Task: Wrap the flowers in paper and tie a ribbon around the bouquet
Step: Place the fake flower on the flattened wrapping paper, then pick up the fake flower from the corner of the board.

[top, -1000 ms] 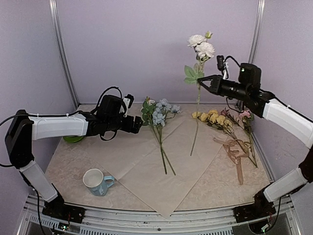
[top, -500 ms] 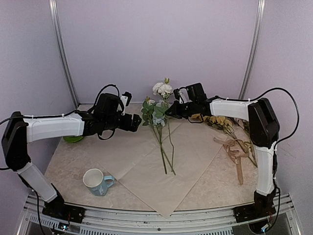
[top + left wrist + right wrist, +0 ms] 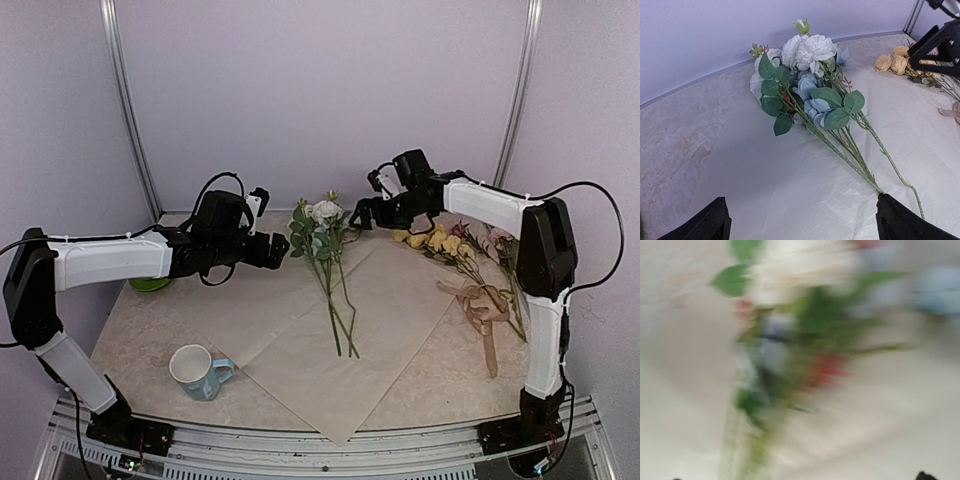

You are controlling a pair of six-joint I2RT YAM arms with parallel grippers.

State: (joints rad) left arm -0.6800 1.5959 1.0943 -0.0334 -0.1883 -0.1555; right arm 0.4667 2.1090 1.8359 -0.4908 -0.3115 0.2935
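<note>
Where paper (image 3: 400, 300) ends, mug (image 3: 200, 371) near left, ribbon (image 3: 482, 310) right

Right wrist view: flowers (image 3: 790, 365) smeared by blur.

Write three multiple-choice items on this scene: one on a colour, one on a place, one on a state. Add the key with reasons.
1. What colour is the handle of the mug?
A. Red
B. Black
C. Pale blue

2. Where does the ribbon lie?
A. In the mug
B. On the right side of the table
C. Hanging on the back wall

3. How is the right gripper?
A. Open, holding nothing
B. Shut on a stem
C. Shut on the ribbon

Key:
1 C, the handle shows pale blue against the white cup.
2 B, the ribbon lies in loose loops near the stems of the yellow flowers.
3 A, its fingers stand apart, clear of the white flowers.
</note>
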